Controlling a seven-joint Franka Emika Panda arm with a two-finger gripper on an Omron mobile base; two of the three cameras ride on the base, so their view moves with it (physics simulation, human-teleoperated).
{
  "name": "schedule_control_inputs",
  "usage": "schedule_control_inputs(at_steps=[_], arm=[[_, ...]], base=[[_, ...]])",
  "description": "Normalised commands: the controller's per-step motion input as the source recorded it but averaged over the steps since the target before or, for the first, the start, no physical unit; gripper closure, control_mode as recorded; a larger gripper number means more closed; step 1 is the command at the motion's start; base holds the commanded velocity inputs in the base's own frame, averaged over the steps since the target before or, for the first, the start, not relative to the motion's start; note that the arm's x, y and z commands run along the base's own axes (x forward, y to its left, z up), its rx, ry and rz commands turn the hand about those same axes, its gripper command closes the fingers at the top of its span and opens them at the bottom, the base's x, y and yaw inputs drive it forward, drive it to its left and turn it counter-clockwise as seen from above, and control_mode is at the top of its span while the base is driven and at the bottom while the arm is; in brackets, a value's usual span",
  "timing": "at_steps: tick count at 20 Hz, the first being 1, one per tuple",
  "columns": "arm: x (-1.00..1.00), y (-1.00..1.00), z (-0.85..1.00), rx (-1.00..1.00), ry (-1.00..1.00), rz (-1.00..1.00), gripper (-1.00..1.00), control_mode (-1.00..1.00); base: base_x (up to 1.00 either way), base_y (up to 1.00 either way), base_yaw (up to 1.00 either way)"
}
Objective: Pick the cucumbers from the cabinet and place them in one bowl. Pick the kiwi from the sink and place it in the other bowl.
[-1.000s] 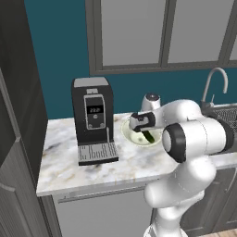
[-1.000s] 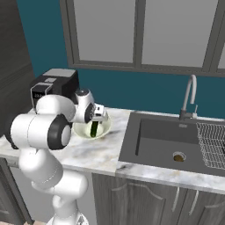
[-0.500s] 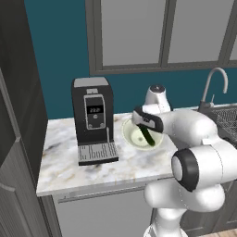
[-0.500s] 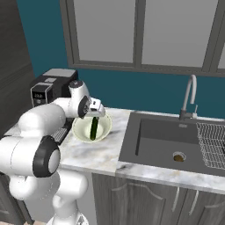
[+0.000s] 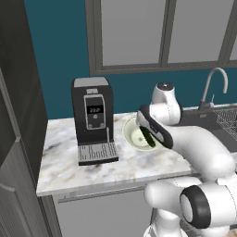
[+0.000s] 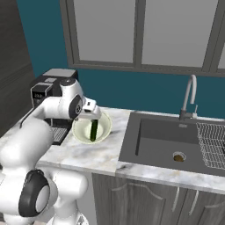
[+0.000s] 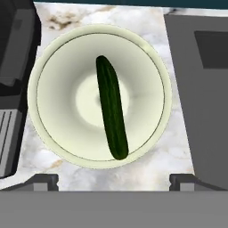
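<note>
Left base view first: the cream bowl [image 5: 134, 134] sits on the marble counter [image 5: 83, 169] just to the right of the black coffee machine [image 5: 94, 120], and everything else here is easiest to place off that bowl. One dark green cucumber [image 5: 149, 137] lies inside it, though the robot's forearm crosses over the bowl's right side and covers part of both. The sink [image 5: 217, 121] is further right of the bowl, with the chrome tap [image 5: 214, 85] standing behind it. The tall grey cabinet [image 5: 18, 139] is way off on the other side, past the coffee machine.

Right base view: same bowl [image 6: 91, 128], now seen with the coffee machine [image 6: 48, 94] on its left and the sink [image 6: 171, 143] just to its right. The cucumber [image 6: 93, 130] lies in the bowl, pointing roughly front to back. The gripper [image 6: 91, 115] hangs over the bowl's back rim, above the cucumber and not touching it. The tap [image 6: 190, 97] stands at the far edge of the sink, and the wire rack [image 6: 213, 144] is in its right part.

Hand view: looking straight down into the bowl [image 7: 53, 133]. The cucumber [image 7: 111, 113] lies loose across the bowl's middle, running from upper centre to lower centre. The fingertips [image 7: 42, 181] sit spread wide apart near the bowl's lower edge, with nothing between them, so the hand is open and empty. The coffee machine's edge is left of the bowl, the sink's dark edge right of it.
</note>
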Motion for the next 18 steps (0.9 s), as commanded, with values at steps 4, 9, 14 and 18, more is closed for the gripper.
schedule_control_inputs(at_steps=[4,9,14,18], arm=[[-0.95,0.0,0.03,0.0,0.0,-0.06,-1.0,-1.0],[-0.99,-0.01,-0.04,0.0,0.0,-0.06,-1.0,-1.0],[-0.66,0.0,-0.12,0.03,0.0,-0.09,-1.0,-1.0],[-0.48,0.0,-0.05,0.02,0.01,-0.06,-1.0,-1.0]], base=[[0.0,0.0,0.0],[0.0,0.0,0.0],[0.0,0.0,0.0],[0.0,0.0,0.0]])
